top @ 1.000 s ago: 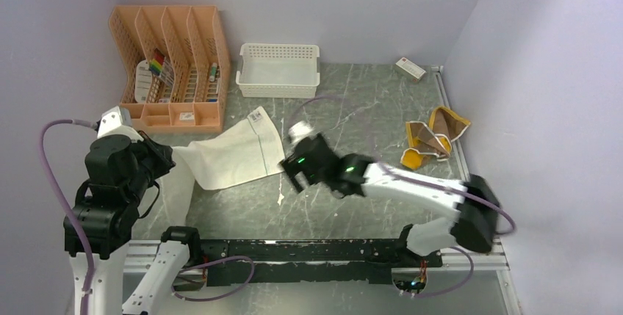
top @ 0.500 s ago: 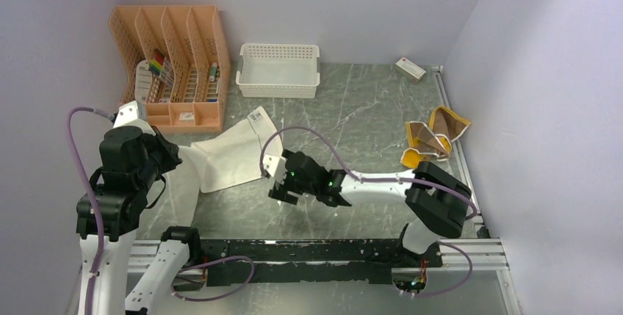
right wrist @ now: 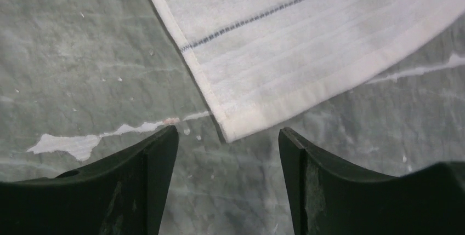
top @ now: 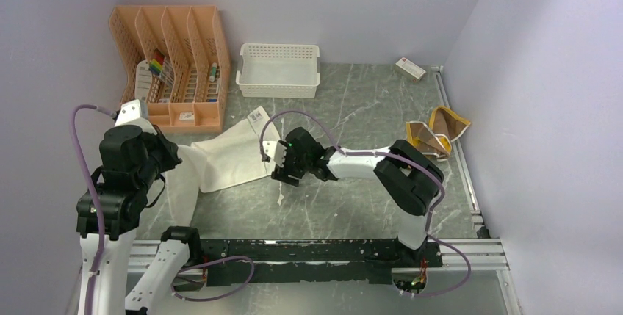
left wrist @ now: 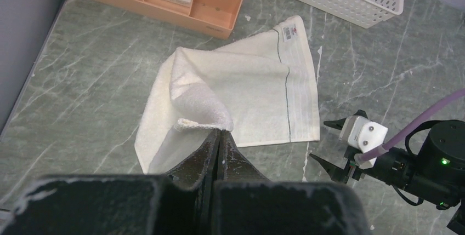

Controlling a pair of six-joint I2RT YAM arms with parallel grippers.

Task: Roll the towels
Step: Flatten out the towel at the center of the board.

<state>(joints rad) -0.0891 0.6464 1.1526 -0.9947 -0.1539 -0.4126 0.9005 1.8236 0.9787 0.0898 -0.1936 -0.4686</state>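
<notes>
The white towel [top: 231, 155] with a thin dark stripe lies on the grey marble table left of centre. My left gripper [top: 175, 156] is shut on its left corner and holds that corner lifted, with the cloth bunched at the fingertips [left wrist: 219, 132]. My right gripper [top: 272, 162] is open and low at the towel's near right corner. In the right wrist view the corner [right wrist: 233, 128] lies just ahead of the gap between the fingers [right wrist: 159, 153]. The mustard-yellow towel [top: 433, 137] lies crumpled at the right edge, away from both grippers.
An orange desk organizer [top: 173, 65] stands at the back left. A white lattice basket [top: 279, 69] sits at the back centre. A small box [top: 410, 69] lies at the back right. A metal rail [top: 457, 155] runs along the right side.
My right gripper has moved left to the towel's near right corner, its arm folding back. My left arm has shifted slightly, still holding the lifted corner.
</notes>
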